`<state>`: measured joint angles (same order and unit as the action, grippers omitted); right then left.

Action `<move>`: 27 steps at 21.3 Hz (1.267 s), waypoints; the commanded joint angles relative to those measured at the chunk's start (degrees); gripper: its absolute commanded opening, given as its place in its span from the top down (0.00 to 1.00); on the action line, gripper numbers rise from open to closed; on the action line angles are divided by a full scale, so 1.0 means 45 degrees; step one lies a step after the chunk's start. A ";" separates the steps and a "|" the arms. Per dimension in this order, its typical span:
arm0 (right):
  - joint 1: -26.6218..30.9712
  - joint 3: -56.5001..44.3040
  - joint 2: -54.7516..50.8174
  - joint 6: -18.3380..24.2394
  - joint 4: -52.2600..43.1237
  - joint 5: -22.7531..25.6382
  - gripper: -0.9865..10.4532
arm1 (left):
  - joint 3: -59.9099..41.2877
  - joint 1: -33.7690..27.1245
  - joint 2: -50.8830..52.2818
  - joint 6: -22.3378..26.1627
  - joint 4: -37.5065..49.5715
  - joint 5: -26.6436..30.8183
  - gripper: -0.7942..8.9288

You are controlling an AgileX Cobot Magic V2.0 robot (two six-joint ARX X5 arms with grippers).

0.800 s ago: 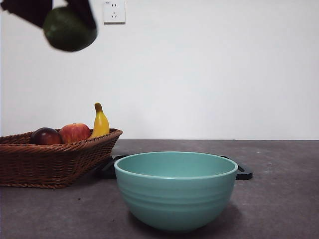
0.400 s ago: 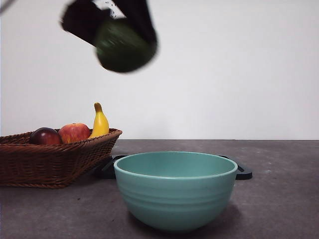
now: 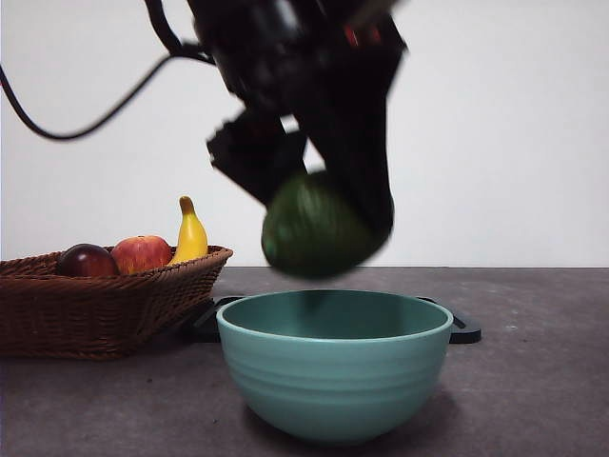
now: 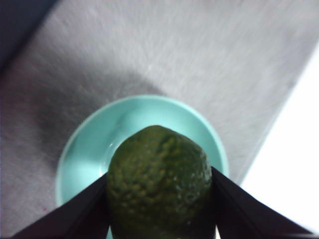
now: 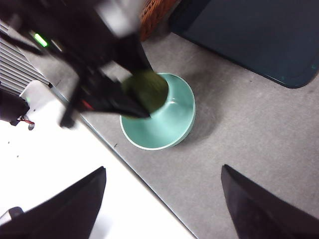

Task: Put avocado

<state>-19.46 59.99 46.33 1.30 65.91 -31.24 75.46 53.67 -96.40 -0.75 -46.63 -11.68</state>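
Grey tabletop (image 3: 533, 381) against a plain white wall. Wicker basket (image 3: 105, 305) at left, holding a dark red fruit (image 3: 88, 260), an apple (image 3: 143, 253) and a banana (image 3: 191, 233). Centre: teal bowl (image 3: 335, 367). Left gripper (image 3: 319, 224) clamps the avocado (image 3: 312, 228) just above the bowl's mouth. Right gripper (image 5: 162, 206) waits high, jaws wide. Step: delivery; next calls for lowering, then releasing.

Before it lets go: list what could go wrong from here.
1. The avocado hangs above the bowl in the left gripper; released from there it may bounce out.
2. The front view shows it roughly centred over the bowl's mouth, but it might still clip the rim.
3. Lowering further could knock the bowl.
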 commanded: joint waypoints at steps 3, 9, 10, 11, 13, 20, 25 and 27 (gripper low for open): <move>-0.0063 0.0272 0.0087 0.0005 -0.0044 0.0034 0.59 | 0.0165 0.0563 -0.1209 0.0350 0.0476 0.0408 0.68; -0.0063 0.0272 0.0087 0.0005 -0.0044 0.0034 0.59 | 0.0165 0.0758 -0.2142 0.0505 0.0651 0.0845 0.66; -0.0063 0.0272 0.0087 0.0005 -0.0044 0.0034 0.59 | 0.0165 0.0758 -0.2225 0.0500 0.0651 0.0845 0.66; -0.0063 0.0272 0.0087 0.0005 -0.0039 0.0029 0.59 | 0.0165 0.0767 -0.2302 0.0500 0.0641 0.0845 0.66; -0.0063 0.0272 0.0087 0.0005 -0.0039 0.0029 0.59 | 0.0165 0.0772 -0.2317 0.0495 0.0656 0.0845 0.57; -0.0063 0.0272 0.0087 0.0005 -0.0039 0.0034 0.59 | 0.0175 0.0792 -0.2186 0.0437 0.0335 0.0840 0.44; -0.0063 0.0272 0.0092 0.0010 -0.0049 0.0039 0.59 | 0.0180 0.0262 -0.0510 0.0257 0.0374 0.0845 0.44; -0.0063 0.0272 0.0097 0.0010 -0.0063 0.0044 0.59 | 0.0180 -0.0228 0.0559 0.0262 0.0374 0.0845 0.44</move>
<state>-19.46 59.99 46.33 1.28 65.89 -31.22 75.46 52.07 -93.01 0.60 -44.99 -7.81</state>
